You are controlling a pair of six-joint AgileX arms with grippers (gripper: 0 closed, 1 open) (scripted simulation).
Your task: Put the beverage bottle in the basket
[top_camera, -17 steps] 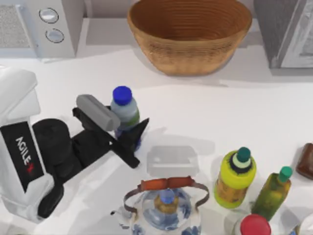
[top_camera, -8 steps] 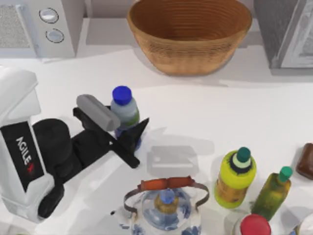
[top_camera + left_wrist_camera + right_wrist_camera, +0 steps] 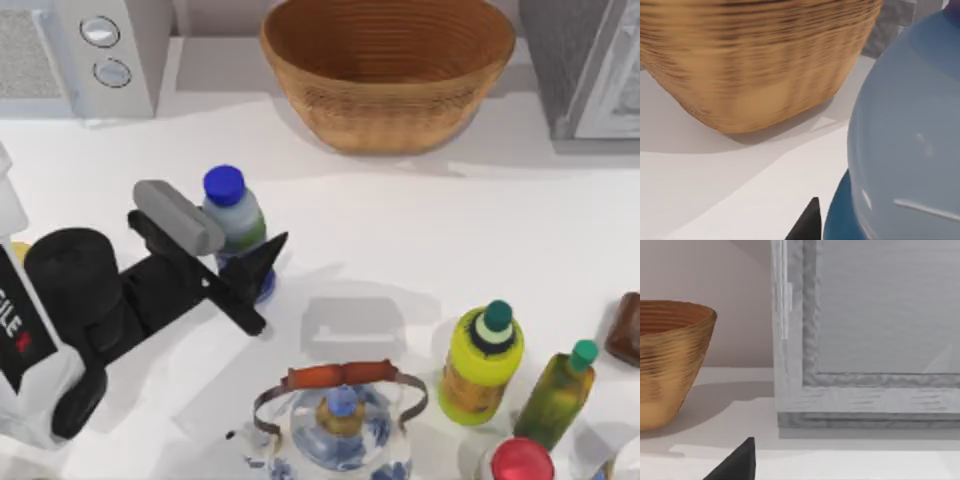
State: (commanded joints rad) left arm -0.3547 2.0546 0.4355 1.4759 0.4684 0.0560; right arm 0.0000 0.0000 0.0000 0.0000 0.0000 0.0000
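Note:
The beverage bottle, clear with a blue cap and dark blue lower part, stands upright left of the table's middle. My left gripper is shut on its body, one finger on each side. In the left wrist view the bottle looms close, with the basket beyond it. The wide wicker basket sits at the back centre, well apart from the bottle. My right gripper is parked to the right, with the basket in its wrist view.
A white microwave stands back left, a grey appliance back right. Along the front are a blue-white kettle, a yellow bottle, an olive bottle, a red cap and a brown object.
My left gripper and the bottle it holds have shifted up and to the left in the top view. The arm's white body has slid toward the left edge.

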